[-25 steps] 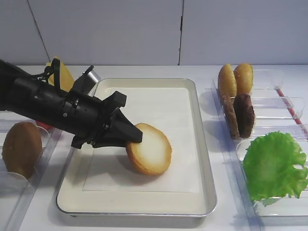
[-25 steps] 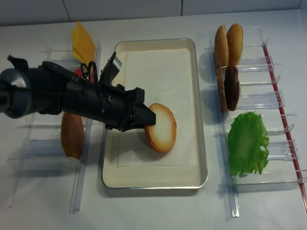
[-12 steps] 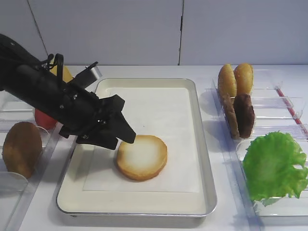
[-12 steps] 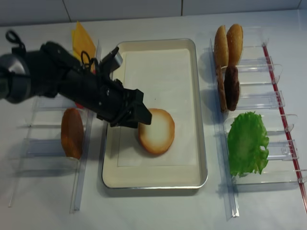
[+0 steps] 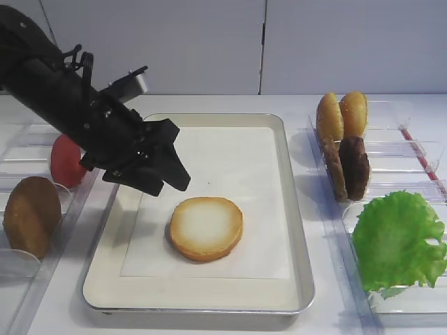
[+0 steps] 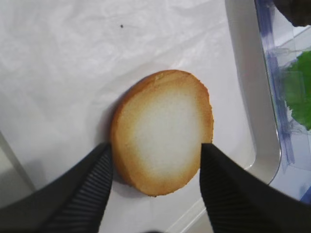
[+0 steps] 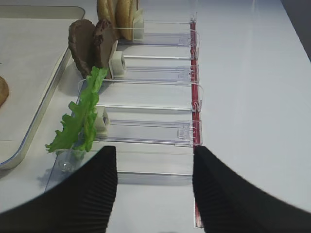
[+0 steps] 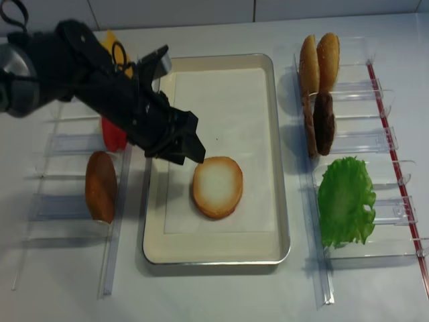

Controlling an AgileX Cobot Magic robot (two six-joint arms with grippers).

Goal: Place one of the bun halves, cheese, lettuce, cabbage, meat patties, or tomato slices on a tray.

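Note:
One of the bun halves [image 5: 207, 227] [image 8: 218, 187] [image 6: 163, 128] lies flat, cut face up, on the paper in the tray [image 5: 105, 279] [image 8: 214, 248]. My left gripper [image 5: 171, 178] [image 8: 191, 153] [image 6: 156, 150] hovers open just above and to the left of it, holding nothing. The right gripper [image 7: 153, 155] is open and empty over the table beside the lettuce [image 7: 82, 116] [image 5: 398, 241]. Meat patties [image 5: 349, 167] [image 8: 320, 124] stand on edge at the right. A tomato slice [image 5: 66, 159] and cheese [image 8: 109, 40] are at the left. Cabbage is out of view.
Clear plastic bins flank the tray on both sides. Two golden domed buns [image 5: 342, 115] stand in the far right bin, and a brown bun [image 5: 31, 216] stands in the left bin. A red strip [image 7: 196, 92] runs along the right bins.
The left gripper opened and let go of the bun half, which dropped from tilted to flat on the paper. The gripper then rose and drew back to the left.

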